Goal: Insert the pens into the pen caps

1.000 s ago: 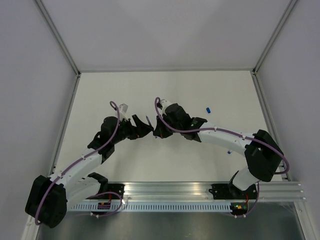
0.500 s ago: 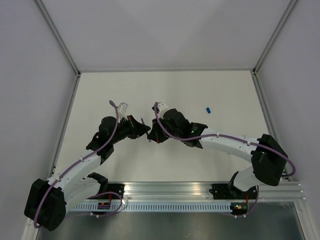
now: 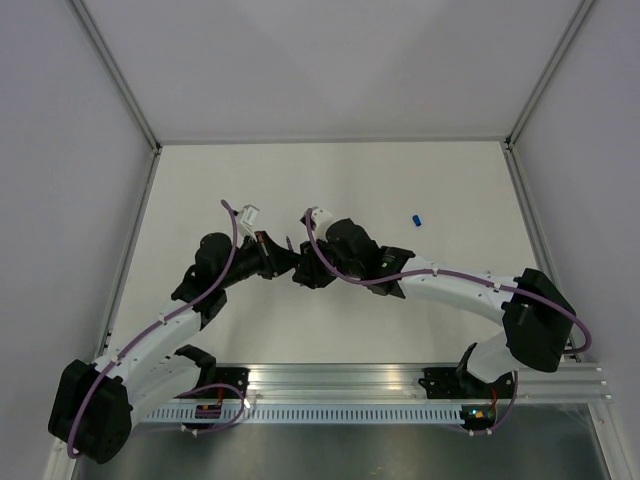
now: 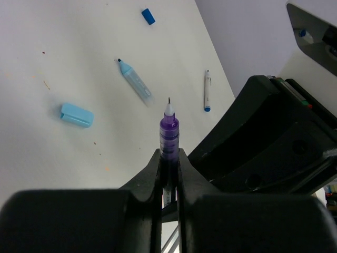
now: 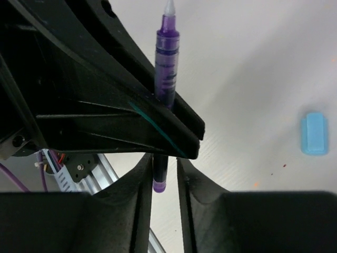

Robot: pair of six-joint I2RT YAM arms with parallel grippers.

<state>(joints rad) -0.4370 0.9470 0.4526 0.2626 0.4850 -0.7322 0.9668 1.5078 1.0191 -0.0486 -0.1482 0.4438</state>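
A pen with a purple grip section, a dark barrel and a white tip stands up out of my left gripper, which is shut on its barrel. In the right wrist view the same pen runs past the left gripper's fingers, and its purple tail end hangs between the jaws of my right gripper. Those jaws stand open, with a gap on the pen's right side. From above, the two grippers meet at mid table. On the table lie a pale sky-blue pen cap and a dark blue pen cap.
A pale blue uncapped marker and a thin white pen with a blue end lie on the table beyond the held pen. The right arm's black body fills the right side of the left wrist view. The dark blue cap lies beyond the right arm.
My left gripper has closed on the pen that the right gripper was holding. The right gripper's jaws have since parted from it. Both wrists shifted slightly left.
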